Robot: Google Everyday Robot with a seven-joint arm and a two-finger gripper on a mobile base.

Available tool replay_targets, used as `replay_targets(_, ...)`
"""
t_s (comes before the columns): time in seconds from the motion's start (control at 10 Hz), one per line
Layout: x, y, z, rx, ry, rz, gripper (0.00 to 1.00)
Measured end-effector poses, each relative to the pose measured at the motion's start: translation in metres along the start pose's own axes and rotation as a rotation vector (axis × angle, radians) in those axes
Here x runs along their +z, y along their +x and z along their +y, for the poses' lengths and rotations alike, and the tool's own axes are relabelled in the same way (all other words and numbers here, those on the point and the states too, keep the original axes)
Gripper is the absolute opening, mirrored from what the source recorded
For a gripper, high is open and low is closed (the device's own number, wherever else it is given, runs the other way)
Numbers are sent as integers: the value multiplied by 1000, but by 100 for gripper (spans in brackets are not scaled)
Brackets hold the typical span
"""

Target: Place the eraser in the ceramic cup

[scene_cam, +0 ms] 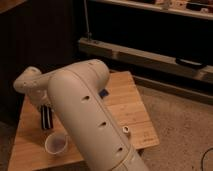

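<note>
Gripper [46, 113] low at the wooden worktop's [127, 107] left side, jaws closed, round glossy ceramic cup [56, 144] just beside.

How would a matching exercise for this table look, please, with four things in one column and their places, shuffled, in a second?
Things:
1. gripper
2. ceramic cup
3. small can
4. blue object

Places:
A. right of the arm, near the table's front right edge
B. peeking out from behind the arm, mid-table
C. above the table's left side
D. front left, nearer the camera than the gripper

Pairs: 1-C, 2-D, 3-A, 4-B.
</note>
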Motion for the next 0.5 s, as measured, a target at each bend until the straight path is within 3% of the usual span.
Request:
replay_targets(0.2, -51, -2, -4, -8, 15, -68, 0)
replay_targets(0.5, -124, 6, -22, -14, -9, -236, 0)
